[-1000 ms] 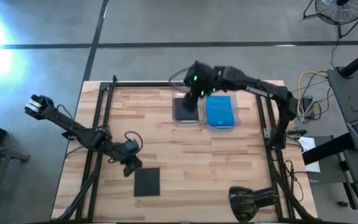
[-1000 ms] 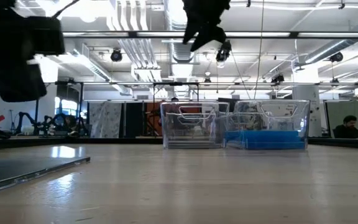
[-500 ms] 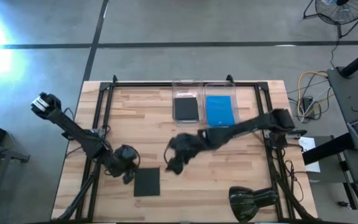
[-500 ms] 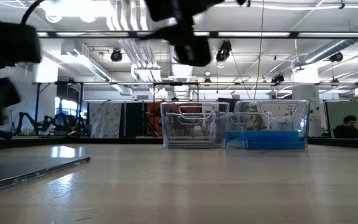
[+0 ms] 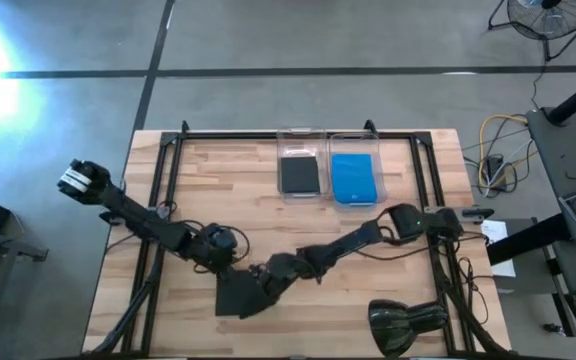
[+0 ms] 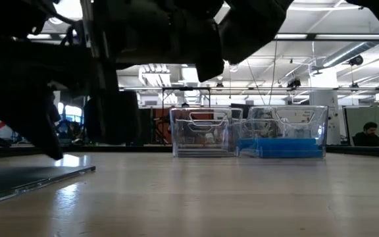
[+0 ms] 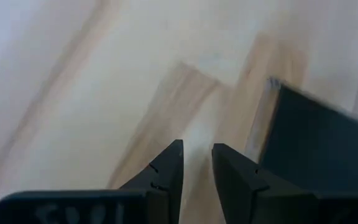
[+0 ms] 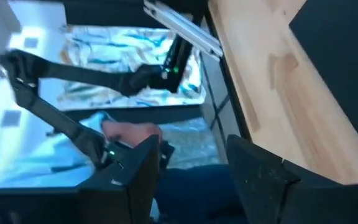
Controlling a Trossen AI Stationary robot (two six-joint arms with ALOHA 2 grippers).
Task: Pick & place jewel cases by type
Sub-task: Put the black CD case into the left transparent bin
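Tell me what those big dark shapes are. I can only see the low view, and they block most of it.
Observer: They're both arms. From above, the right gripper sits over one edge of a black jewel case lying flat on the table.
Visitor: Has it grabbed the case?
Observer: Apparently not. Its own wrist camera shows its fingers spread wide with nothing between them.
Visitor: And the other arm?
Observer: The left gripper is by a corner of the same case. Its wrist camera shows only a narrow gap between its fingers, also with nothing in it.
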